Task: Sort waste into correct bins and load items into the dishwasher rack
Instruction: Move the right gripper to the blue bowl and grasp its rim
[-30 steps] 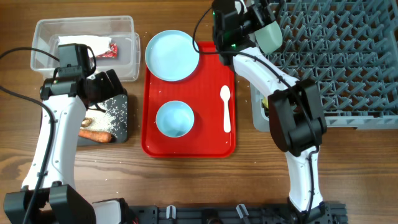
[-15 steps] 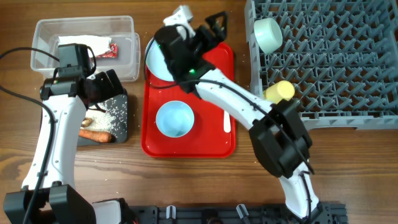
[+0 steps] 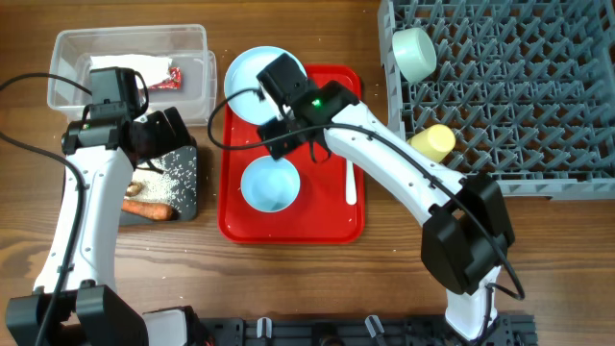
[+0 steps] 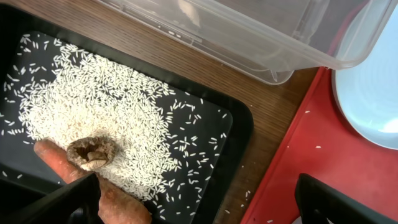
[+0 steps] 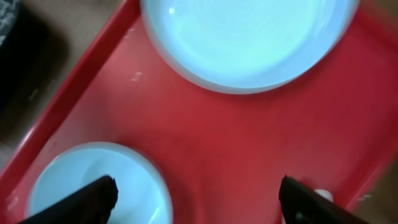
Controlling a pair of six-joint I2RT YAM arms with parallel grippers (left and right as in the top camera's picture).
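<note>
Clearance around the red tray (image 3: 327, 216) is recorded first. Bare table (image 3: 288, 279) is seen along its near edge and in a narrow strip on each side. The dishwasher rack (image 3: 519, 96) is set just off the tray's right edge. Off its left edge, the clear tub (image 3: 67, 43) is placed toward the far end and the black tray (image 3: 189, 192) toward the near end.

The right gripper (image 3: 283, 135) is held over the tray's middle, fingers spread, nothing between them. It is positioned between the light blue plate (image 3: 242, 86), which overhangs the tray's far left corner, and the light blue bowl (image 3: 269, 185) in the near half. The white spoon (image 3: 350, 187) is laid along the tray's right side, partly hidden by the right arm.

The right wrist view is blurred; only plate, bowl rim and bare red floor are made out. In the left wrist view the left gripper (image 4: 199, 199) is shown with fingers wide apart and empty, above the black tray's corner nearest the red tray. The brown lump (image 4: 93, 152) is also shown there, touching the carrot (image 4: 118, 202).

Contents are noted as follows. In the tub are the napkin (image 3: 125, 65) and the red wrapper (image 3: 165, 79). In the black tray are rice (image 4: 112, 118), carrot and lump. In the rack, along the side nearest the red tray, the mint green bowl (image 3: 415, 52) is placed at the far corner and the yellow cup (image 3: 430, 142) nearer.
</note>
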